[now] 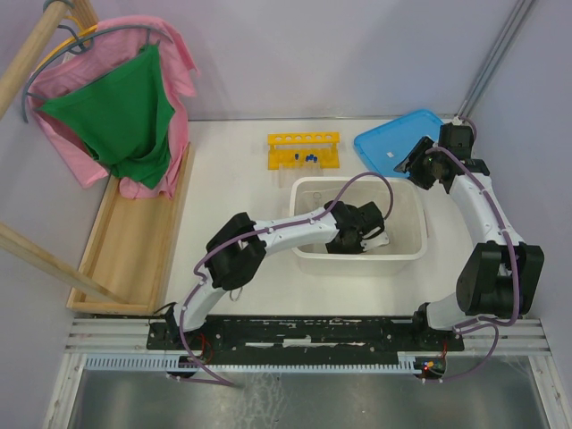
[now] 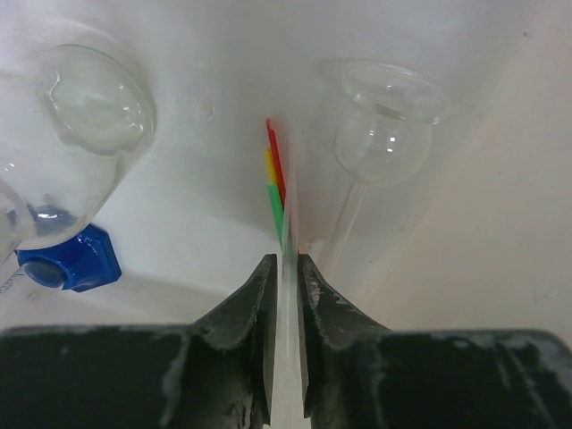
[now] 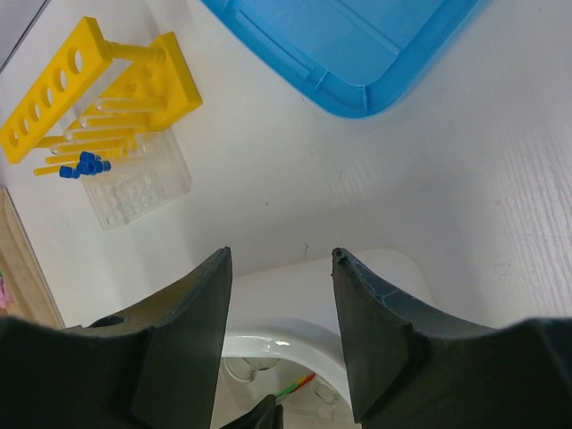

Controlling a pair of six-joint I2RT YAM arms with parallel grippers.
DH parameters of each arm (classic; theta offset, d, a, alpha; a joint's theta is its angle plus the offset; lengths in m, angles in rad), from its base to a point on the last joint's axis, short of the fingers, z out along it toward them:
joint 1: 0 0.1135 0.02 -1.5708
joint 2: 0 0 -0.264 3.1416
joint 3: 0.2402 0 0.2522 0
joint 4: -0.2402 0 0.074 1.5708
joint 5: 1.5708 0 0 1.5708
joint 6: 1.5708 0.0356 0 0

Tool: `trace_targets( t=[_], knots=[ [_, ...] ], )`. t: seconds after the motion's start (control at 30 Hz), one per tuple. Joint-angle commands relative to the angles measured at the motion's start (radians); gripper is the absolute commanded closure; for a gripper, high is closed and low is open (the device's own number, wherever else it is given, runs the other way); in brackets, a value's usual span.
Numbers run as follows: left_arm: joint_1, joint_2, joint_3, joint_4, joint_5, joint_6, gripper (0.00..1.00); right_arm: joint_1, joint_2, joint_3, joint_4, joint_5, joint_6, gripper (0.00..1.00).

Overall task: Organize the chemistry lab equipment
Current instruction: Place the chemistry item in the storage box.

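Observation:
My left gripper (image 1: 362, 234) (image 2: 286, 259) reaches down inside the white tub (image 1: 357, 260). Its jaws stand a narrow crack apart, open, and the thin rod (image 2: 275, 179), banded red, yellow and green, runs blurred through the gap. A round glass flask (image 2: 94, 107) and a blue six-sided base lie left of the rod. A smaller long-necked flask (image 2: 389, 125) lies to the right. The yellow test-tube rack (image 1: 304, 147) (image 3: 89, 89) lies on the table behind the tub, with blue-capped tubes (image 1: 310, 158) (image 3: 85, 165) beside it. My right gripper (image 1: 413, 164) (image 3: 281, 255) hovers open and empty above the tub's far right corner.
A flat blue lid (image 1: 393, 143) (image 3: 357, 45) lies at the back right, under my right arm. A clear perforated block (image 3: 134, 188) sits under the tubes. A long wooden tray (image 1: 134, 241) and pink and green clothes on a hanger (image 1: 116, 107) fill the left side.

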State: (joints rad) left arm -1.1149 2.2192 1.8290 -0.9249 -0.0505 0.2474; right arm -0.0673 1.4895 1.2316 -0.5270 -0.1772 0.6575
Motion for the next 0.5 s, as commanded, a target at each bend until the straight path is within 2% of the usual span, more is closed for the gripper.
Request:
trace_targets(
  t=[0.0, 0.2, 0.47],
  knots=[
    [-0.005, -0.004, 0.007, -0.011, -0.003, -0.019, 0.76, 0.004, -0.033, 0.001, 0.027, -0.012, -0.005, 0.43],
    [-0.005, -0.019, 0.025, -0.034, -0.015, -0.037, 0.64, 0.004, -0.038, -0.007, 0.03, -0.017, -0.004, 0.43],
    [-0.003, -0.056, 0.106, -0.093, -0.083, -0.087, 0.61, 0.004, -0.047, -0.026, 0.043, -0.018, 0.0, 0.43]
  ],
)
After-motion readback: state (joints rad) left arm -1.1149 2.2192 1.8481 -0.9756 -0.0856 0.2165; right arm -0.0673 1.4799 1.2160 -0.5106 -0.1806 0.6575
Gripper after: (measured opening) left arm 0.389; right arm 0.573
